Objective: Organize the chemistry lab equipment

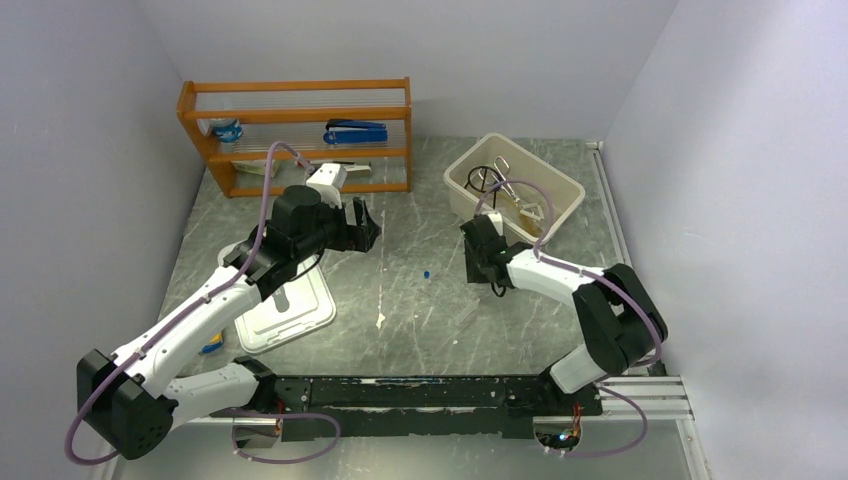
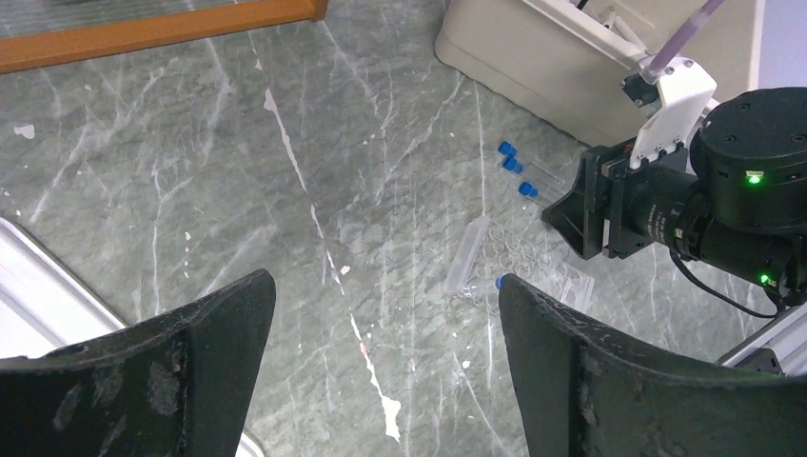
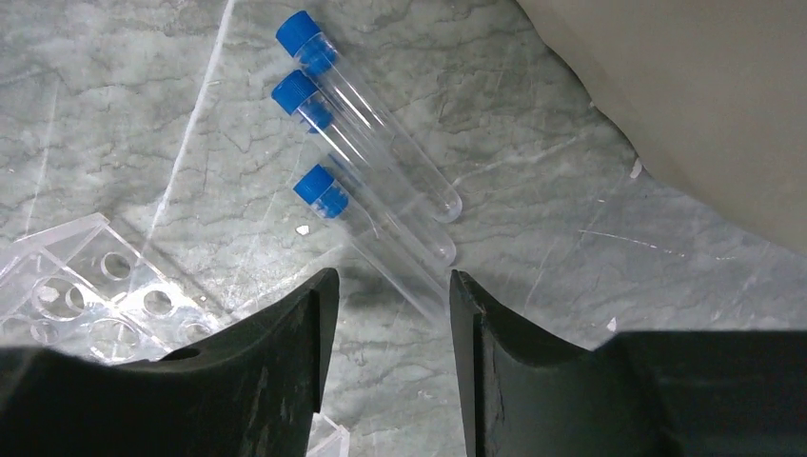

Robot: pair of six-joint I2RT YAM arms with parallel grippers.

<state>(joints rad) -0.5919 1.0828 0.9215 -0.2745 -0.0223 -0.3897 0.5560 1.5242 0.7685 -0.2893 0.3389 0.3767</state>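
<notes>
Three blue-capped clear tubes (image 3: pixel 366 181) lie side by side on the marble table, caps pointing away from the beige bin (image 3: pixel 685 95). My right gripper (image 3: pixel 392 281) hovers low over their round ends, open. The nearest tube's end reaches the gap at its fingertips but is not gripped. The clear rack (image 3: pixel 76 295) lies flat just left of that gripper. Another capped tube (image 2: pixel 487 284) rests against the rack (image 2: pixel 533 271). My left gripper (image 2: pixel 385 286) hangs wide open and empty above bare table, left of the rack. The tripod ring (image 1: pixel 487 180) and tongs (image 1: pixel 510 190) lie in the bin (image 1: pixel 560 185).
An orange shelf (image 1: pixel 300 90) with a blue stapler (image 1: pixel 355 131) stands at the back left. A white tray (image 1: pixel 290 315) lies under the left arm. A small blue speck (image 1: pixel 427 272) sits mid-table. The right arm (image 2: pixel 723 209) shows in the left wrist view.
</notes>
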